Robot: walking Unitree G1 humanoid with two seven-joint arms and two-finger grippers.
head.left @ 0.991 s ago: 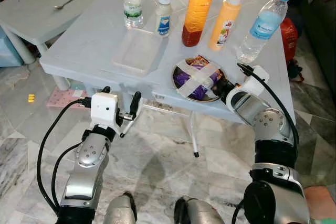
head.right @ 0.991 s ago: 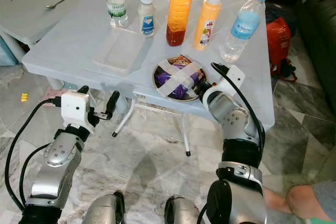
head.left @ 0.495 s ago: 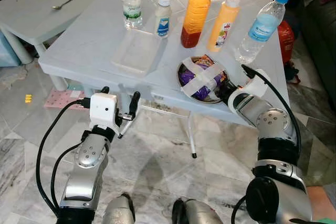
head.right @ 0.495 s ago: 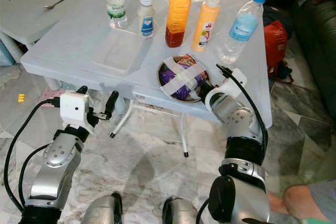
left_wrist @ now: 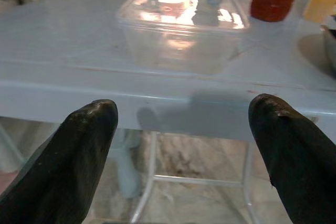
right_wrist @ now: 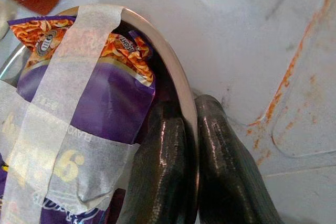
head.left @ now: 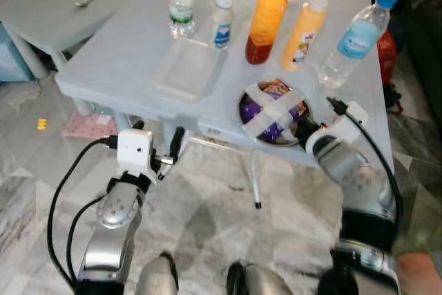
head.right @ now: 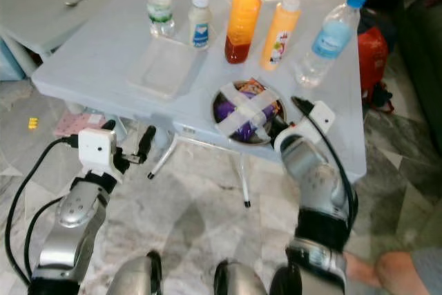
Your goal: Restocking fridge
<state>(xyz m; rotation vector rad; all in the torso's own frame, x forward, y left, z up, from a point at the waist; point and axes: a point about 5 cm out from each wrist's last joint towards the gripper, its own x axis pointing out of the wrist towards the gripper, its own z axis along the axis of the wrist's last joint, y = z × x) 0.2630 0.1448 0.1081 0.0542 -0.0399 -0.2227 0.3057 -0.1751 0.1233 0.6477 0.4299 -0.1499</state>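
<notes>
Right claw (right_wrist: 191,145) is pinched on the near rim of the taped steel bowl (head.right: 222,94), which sits at the counter (head.left: 124,53) front edge. Left claw (left_wrist: 181,145), spread and empty, waits below that edge, well apart from the bowl.

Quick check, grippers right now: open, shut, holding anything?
Left gripper: open, holding nothing, just short of the table edge.
Right gripper: shut on the rim of the taped metal bowl, one finger inside, one outside.

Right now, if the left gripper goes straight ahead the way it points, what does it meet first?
Probably the table's front edge: the open left gripper points level with it. The clear plastic container sits above that line, farther back on top.
</notes>
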